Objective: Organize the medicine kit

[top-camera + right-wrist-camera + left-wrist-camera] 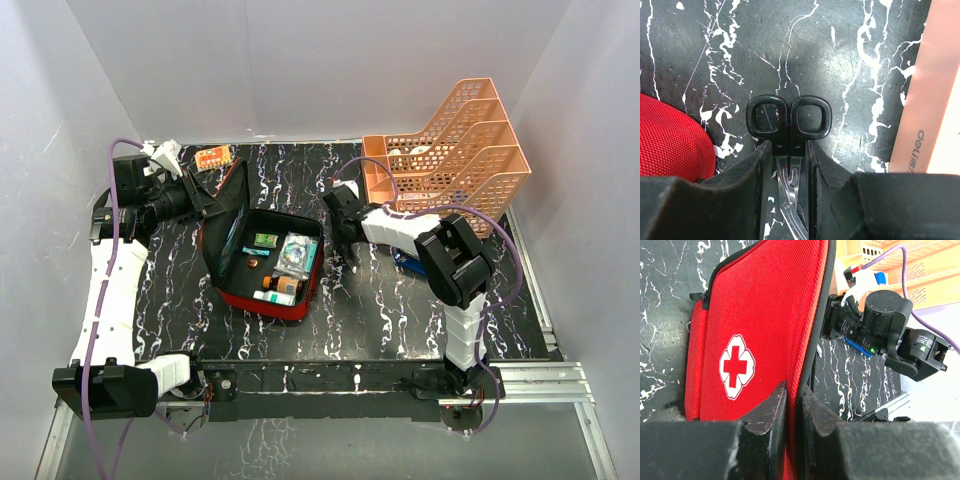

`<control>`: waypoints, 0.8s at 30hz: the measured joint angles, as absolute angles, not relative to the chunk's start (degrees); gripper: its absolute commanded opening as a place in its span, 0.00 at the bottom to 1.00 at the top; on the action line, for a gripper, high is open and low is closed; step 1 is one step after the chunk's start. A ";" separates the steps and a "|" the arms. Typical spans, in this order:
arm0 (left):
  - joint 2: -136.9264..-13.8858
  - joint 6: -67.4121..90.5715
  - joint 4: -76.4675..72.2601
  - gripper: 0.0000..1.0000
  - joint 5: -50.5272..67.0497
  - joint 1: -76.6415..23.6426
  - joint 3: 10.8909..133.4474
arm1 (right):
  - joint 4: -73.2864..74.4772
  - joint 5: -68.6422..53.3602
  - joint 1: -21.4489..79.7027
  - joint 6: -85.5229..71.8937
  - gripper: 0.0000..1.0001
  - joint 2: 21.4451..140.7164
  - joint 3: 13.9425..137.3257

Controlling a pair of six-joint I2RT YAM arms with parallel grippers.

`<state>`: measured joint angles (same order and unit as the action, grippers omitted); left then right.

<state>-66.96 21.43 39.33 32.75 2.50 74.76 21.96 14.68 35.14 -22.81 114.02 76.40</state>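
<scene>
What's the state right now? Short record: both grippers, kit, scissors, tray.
left gripper: shut on the lid, holding it up
right gripper: shut on the scissors, just below the black handle loops
medicine kit: open on the table; a box and a bottle inside
scissors position: outside the kit, to its right; lifted or resting, cannot tell
orange tray: far right corner, behind the right arm
</scene>
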 measured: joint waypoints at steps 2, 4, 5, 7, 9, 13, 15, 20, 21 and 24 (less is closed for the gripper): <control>-66.96 21.45 39.33 0.07 32.75 2.50 74.76 | 20.34 15.03 35.16 -22.83 0.15 113.25 75.07; -66.96 21.45 39.31 0.07 32.75 2.50 74.76 | 18.96 15.42 35.14 -22.94 0.15 112.20 73.34; -66.96 21.47 39.29 0.07 32.73 2.50 74.76 | 18.46 15.62 35.14 -23.03 0.15 111.37 72.23; -66.96 21.54 39.24 0.07 32.73 2.50 74.76 | 17.78 15.92 35.14 -23.33 0.15 109.16 69.95; -66.96 21.65 39.22 0.07 32.73 2.50 74.76 | 17.15 16.23 35.14 -23.86 0.15 106.59 68.31; -66.96 21.85 39.07 0.07 32.69 2.50 74.76 | 13.82 16.53 35.14 -24.88 0.16 98.72 65.69; -66.96 22.02 39.03 0.07 32.60 2.50 74.76 | 11.51 16.56 35.14 -25.50 0.16 94.89 64.66; -66.96 22.37 38.96 0.06 32.36 2.50 74.76 | 6.87 16.05 35.14 -26.85 0.17 87.07 63.11; -66.96 22.48 38.96 0.06 32.32 2.50 74.76 | 6.22 15.79 35.14 -27.18 0.17 86.21 63.07; -66.96 22.76 38.83 0.06 32.03 2.50 74.76 | 4.10 14.63 35.29 -28.36 0.17 83.94 62.89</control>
<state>-66.96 22.76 38.83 32.03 2.50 74.76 4.10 14.63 35.29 -28.36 83.94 62.89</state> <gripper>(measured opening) 0.125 0.264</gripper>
